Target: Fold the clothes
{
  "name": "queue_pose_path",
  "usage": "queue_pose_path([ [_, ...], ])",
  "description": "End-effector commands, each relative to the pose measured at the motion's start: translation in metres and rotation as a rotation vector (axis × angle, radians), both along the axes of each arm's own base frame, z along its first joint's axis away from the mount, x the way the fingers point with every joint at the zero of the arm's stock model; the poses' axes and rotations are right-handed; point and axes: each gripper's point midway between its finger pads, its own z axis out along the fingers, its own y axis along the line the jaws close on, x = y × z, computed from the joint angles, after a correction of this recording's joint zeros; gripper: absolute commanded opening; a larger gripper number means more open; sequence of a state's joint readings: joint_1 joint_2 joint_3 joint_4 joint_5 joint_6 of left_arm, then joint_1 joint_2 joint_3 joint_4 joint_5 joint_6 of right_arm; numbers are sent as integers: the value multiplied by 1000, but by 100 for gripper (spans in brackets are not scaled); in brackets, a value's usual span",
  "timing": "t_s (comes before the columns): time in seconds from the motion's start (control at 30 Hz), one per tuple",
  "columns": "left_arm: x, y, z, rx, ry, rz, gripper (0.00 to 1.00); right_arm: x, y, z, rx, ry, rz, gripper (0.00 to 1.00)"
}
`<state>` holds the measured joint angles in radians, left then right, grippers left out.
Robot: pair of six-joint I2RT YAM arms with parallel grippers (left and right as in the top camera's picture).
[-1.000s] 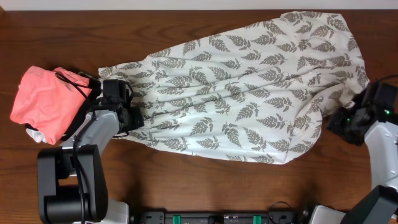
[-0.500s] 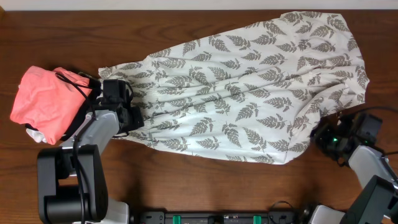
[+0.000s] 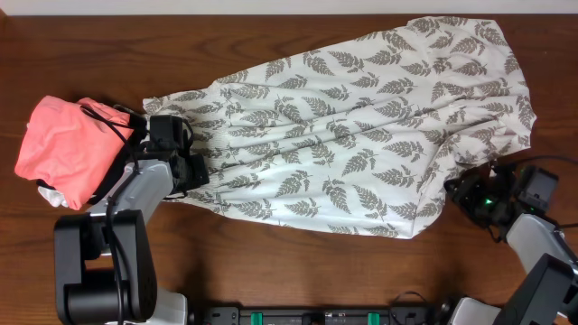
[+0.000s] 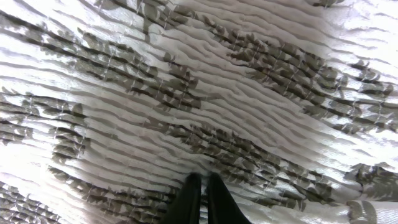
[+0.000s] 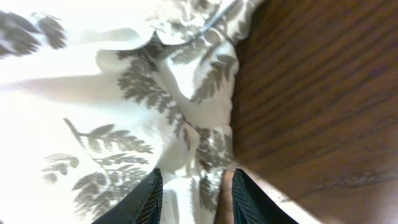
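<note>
The clothes (image 3: 361, 126), a long white garment printed with grey fern leaves, lie spread flat from the table's left middle to its far right corner. My left gripper (image 3: 197, 171) sits on the narrow left end. In the left wrist view its black fingers (image 4: 200, 182) are pinched shut on the ribbed fabric (image 4: 217, 93). My right gripper (image 3: 456, 192) is at the garment's lower right edge. In the right wrist view its jaws (image 5: 196, 180) stand apart, astride the hem of the fabric (image 5: 93, 93), with bare wood to their right.
A salmon-pink folded garment (image 3: 68, 149) lies at the left edge with a black cable across it, close behind the left arm. Bare brown table (image 3: 271, 262) runs along the front, where the arm bases (image 3: 99, 271) stand.
My right arm has swung down and to the left, from beside the garment's right side to its lower right edge. The left arm has stayed still, and the clothes' lower right edge has been pushed a little to the left.
</note>
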<state>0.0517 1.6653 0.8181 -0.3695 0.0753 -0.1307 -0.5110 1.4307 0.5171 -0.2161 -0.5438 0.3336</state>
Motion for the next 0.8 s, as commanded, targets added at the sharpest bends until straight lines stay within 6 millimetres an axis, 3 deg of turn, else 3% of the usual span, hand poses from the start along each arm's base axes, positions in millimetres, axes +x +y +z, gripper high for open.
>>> queue_pose_path([
  [0.0, -25, 4, -19, 6, 101, 15, 7, 9, -7, 11, 24, -43, -14, 36],
  [0.77, -27, 4, -19, 6, 111, 15, 8, 15, 4, 6, 9, -53, 46, 29],
])
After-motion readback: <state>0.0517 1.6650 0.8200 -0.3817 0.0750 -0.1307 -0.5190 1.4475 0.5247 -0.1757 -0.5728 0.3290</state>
